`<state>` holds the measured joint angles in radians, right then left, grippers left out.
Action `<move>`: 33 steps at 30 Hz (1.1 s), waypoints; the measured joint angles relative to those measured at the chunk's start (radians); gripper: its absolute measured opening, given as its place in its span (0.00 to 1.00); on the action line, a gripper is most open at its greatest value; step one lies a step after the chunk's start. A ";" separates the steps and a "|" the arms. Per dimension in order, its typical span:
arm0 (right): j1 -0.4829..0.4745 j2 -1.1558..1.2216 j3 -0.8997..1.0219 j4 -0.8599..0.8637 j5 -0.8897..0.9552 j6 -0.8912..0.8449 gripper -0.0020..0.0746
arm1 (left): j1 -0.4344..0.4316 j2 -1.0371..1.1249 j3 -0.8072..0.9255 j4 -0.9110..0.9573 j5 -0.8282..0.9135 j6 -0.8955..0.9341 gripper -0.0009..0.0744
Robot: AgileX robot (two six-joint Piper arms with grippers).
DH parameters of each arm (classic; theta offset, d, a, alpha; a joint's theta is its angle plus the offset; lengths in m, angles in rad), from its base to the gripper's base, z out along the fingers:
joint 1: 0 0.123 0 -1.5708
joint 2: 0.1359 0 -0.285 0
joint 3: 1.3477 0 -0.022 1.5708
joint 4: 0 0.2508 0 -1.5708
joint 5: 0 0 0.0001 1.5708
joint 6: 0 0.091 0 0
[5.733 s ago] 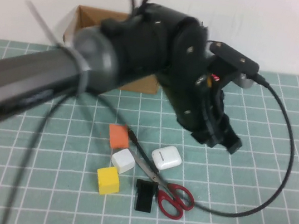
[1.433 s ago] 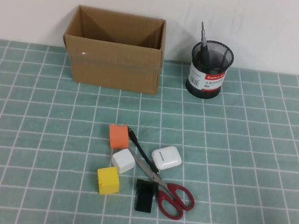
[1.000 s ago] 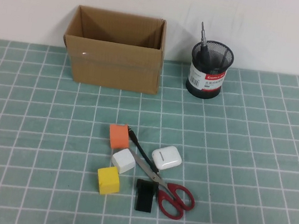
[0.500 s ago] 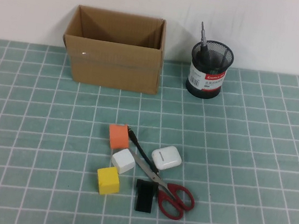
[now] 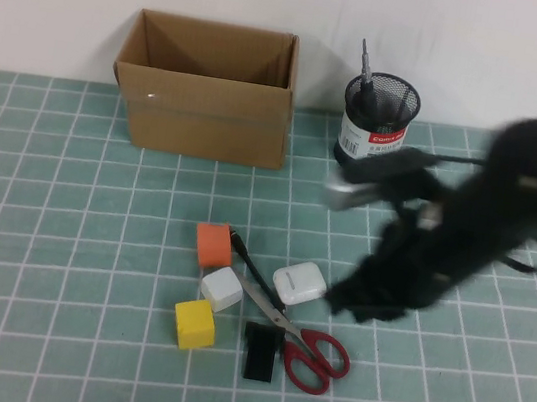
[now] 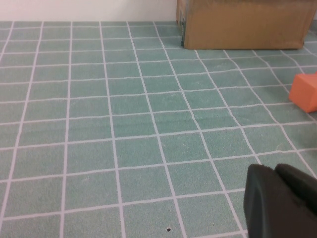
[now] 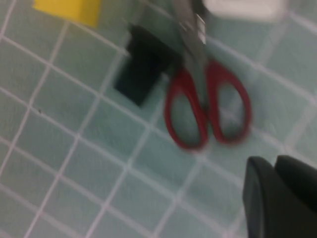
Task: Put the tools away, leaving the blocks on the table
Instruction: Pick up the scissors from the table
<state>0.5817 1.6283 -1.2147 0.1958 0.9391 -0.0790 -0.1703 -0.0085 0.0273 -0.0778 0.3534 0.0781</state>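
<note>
Scissors [image 5: 302, 346] with red handles lie flat on the desk [image 5: 62, 231], just below and to the left of the right hand [image 5: 367, 302], which hangs blurred above the surface beside the white rounded case [image 5: 299, 283]; its fingers are together. The blades run up past a short black rectangular piece [image 5: 259, 350], touching it, toward a thin black rod [image 5: 243, 255] that lies between the case and the cubes. Three blocks sit further left of the hand: one orange block [image 5: 212, 245], one white block [image 5: 221, 288], one yellow block [image 5: 193, 324], close together. Beyond the hand stands a black mesh cup [image 5: 376, 124] with one screwdriver [image 5: 364, 74] upright in it, and left of that one open cardboard box [image 5: 208, 88]. The left hand [image 6: 277, 203] hovers off at the front left, well away from the orange block; its fingers look pressed together.
</note>
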 joint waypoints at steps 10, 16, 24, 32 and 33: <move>0.093 0.300 -0.249 -0.142 -0.030 -0.005 0.06 | 0.000 0.000 0.000 0.000 0.000 0.000 0.01; 0.110 0.397 -0.252 -0.153 -0.072 -0.022 0.06 | 0.000 0.000 0.000 0.000 0.000 0.000 0.01; 0.170 0.407 -0.257 -0.058 -0.078 -0.085 0.06 | 0.000 0.000 0.000 0.000 0.000 0.000 0.01; 0.198 0.407 -0.289 -0.056 -0.078 -0.095 0.06 | 0.000 0.000 0.000 0.000 0.000 0.000 0.01; 0.198 0.407 -0.300 -0.069 -0.078 -0.095 0.07 | 0.000 0.000 0.000 0.000 0.000 0.000 0.01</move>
<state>0.7799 2.0351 -1.5148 0.1267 0.8613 -0.1739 -0.1703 -0.0085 0.0273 -0.0778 0.3534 0.0781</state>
